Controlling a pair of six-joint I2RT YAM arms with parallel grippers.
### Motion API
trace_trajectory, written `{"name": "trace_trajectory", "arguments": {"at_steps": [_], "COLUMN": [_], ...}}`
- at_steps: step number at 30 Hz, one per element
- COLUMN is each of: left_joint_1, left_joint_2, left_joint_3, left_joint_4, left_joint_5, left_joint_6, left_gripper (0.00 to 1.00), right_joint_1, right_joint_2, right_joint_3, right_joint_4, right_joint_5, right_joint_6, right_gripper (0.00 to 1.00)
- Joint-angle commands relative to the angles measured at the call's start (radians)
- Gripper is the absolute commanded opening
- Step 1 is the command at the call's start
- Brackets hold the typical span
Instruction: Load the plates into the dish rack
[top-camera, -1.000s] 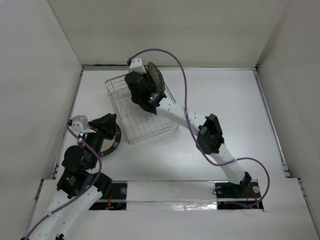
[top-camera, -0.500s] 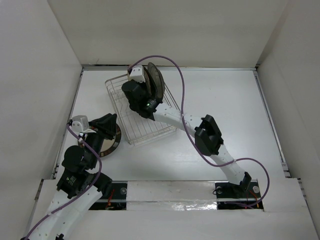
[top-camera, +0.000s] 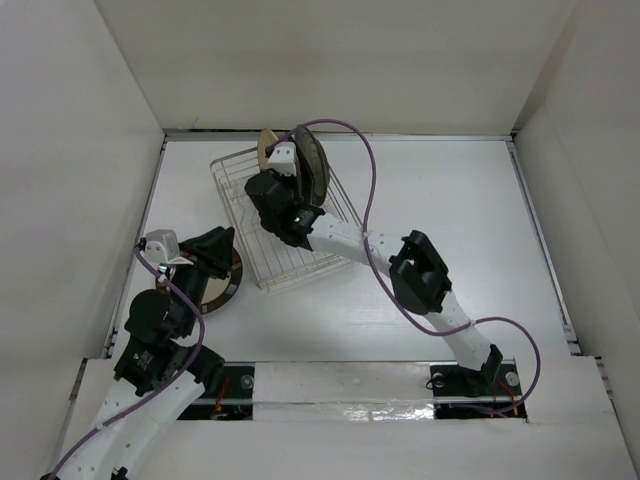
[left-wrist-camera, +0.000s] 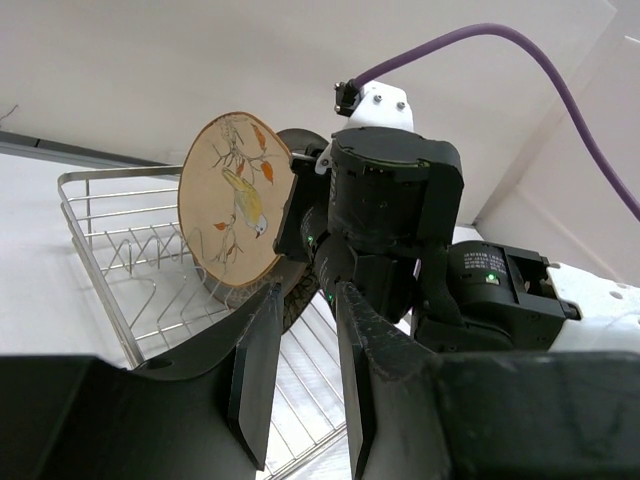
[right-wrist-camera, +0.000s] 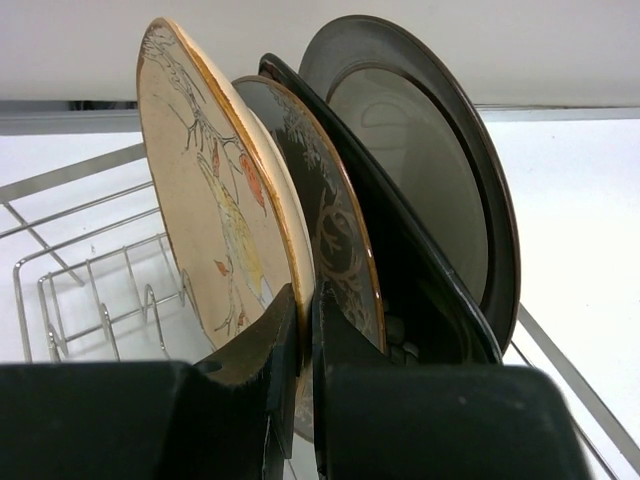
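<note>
My right hand (right-wrist-camera: 305, 300) is clamped tight on the lower rim of the tan plate (right-wrist-camera: 210, 200), the one painted with a bird on a branch. I have it standing on edge, nearly upright, at the open end of the row in the dish rack (top-camera: 280, 252). Its lower edge sits down among the wires, though I cannot tell whether it bears on them. Just behind it, the right wrist view shows three more plates on edge, packed close. First is a brown-rimmed plate with a dark patterned face (right-wrist-camera: 330, 230), then a black-edged plate (right-wrist-camera: 405, 270), and at the back a dark round plate with a paler centre (right-wrist-camera: 430, 160). From above, the rack lies askew on the white counter (top-camera: 450, 200), with the plates at its far end. My left hand (left-wrist-camera: 307, 300) has its fingers only a narrow gap apart with nothing between them. It hangs over a dark-rimmed plate (top-camera: 228, 285) lying flat on the counter just beside the rack's near left corner.
</note>
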Motion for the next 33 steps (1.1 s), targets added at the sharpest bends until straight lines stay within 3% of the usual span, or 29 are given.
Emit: {"name": "trace_trajectory", "arguments": {"at_steps": [1, 11, 21, 24, 26, 33], "left_joint_1": [-0.007, -0.007, -0.007, -0.007, 0.004, 0.004], "left_joint_2": [0.018, 0.015, 0.011, 0.008, 0.01, 0.039], "left_joint_3": [0.021, 0.024, 0.021, 0.023, 0.021, 0.021], "left_joint_4": [0.04, 0.041, 0.043, 0.046, 0.054, 0.049], "left_joint_5": [0.0, -0.018, -0.049, -0.056, -0.066, -0.085], "left_joint_6": [0.005, 0.01, 0.008, 0.005, 0.007, -0.009], "left_gripper": [0.25, 0.25, 0.25, 0.25, 0.26, 0.26], "right_joint_1": [0.066, 0.121, 0.121, 0.111, 0.111, 0.111], "right_joint_2": [-0.041, -0.056, -0.114, -0.193, -0.225, -0.37], "right_joint_3": [-0.049, -0.157, -0.228, -0.276, -0.299, -0.438], "right_joint_4": [0.018, 0.193, 0.155, 0.173, 0.152, 0.141], "right_joint_5": [-0.026, 0.036, -0.018, -0.087, -0.127, -0.272], "right_joint_6": [0.026, -0.074, -0.005, -0.001, -0.01, 0.035], "right_gripper": [0.04, 0.13, 0.23, 0.33, 0.46, 0.56]}}
